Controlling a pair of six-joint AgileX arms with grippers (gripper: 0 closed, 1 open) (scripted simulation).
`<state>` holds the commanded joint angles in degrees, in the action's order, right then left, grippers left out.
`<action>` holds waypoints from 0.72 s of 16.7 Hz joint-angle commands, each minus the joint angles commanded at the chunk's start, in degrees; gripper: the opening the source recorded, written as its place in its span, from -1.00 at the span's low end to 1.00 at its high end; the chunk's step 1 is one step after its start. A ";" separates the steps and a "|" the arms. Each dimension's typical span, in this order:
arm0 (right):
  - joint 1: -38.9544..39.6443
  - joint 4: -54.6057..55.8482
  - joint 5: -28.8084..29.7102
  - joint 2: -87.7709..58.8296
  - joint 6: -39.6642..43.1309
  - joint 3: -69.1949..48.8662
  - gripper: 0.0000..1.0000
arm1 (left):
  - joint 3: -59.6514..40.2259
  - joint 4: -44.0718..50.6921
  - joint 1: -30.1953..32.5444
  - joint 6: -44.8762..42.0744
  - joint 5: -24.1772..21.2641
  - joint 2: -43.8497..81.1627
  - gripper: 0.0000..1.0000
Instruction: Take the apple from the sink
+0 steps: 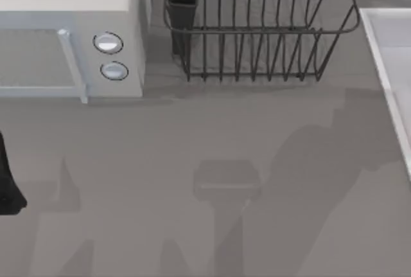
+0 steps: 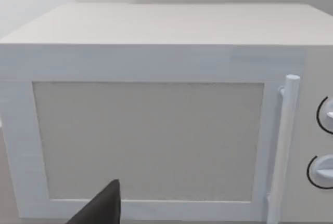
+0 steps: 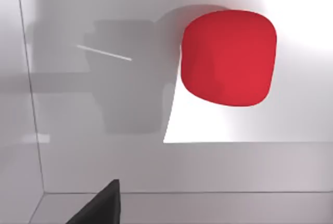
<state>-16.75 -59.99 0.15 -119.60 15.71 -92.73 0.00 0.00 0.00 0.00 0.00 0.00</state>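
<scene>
The apple (image 3: 228, 57), a smooth bright red ball, lies on the pale floor of the sink (image 3: 171, 169) in the right wrist view. A black part of my right gripper (image 3: 101, 206) shows at the picture's edge, above the basin and apart from the apple, touching nothing. In the top view the sink's raised rim (image 1: 385, 65) runs along the table's right edge. My left arm (image 1: 9, 184) sits parked at the far left edge of the table, and its gripper (image 2: 101, 208) faces the microwave door with nothing in it.
A white microwave (image 1: 70, 39) with two round knobs stands at the back left, its door and handle (image 2: 286, 146) close in front of the left wrist camera. A dark wire dish rack (image 1: 257, 33) stands at the back middle. Grey tabletop (image 1: 212, 161) lies between them.
</scene>
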 joint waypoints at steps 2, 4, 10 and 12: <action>-0.50 -1.79 0.00 -3.38 0.47 -2.71 1.00 | 0.00 0.00 0.00 0.00 0.00 0.00 1.00; -0.64 -2.29 0.01 -4.33 0.60 -3.48 1.00 | 0.00 0.00 0.00 0.00 0.00 0.00 1.00; -0.33 -1.30 0.02 -4.91 0.54 -2.86 1.00 | 0.00 0.00 0.00 0.00 0.00 0.00 1.00; -0.37 1.88 0.04 -7.01 0.52 -1.47 1.00 | 0.00 0.00 0.00 0.00 0.00 0.00 1.00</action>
<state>-17.12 -58.11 0.19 -126.61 16.22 -94.19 0.00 0.00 0.00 0.00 0.00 0.00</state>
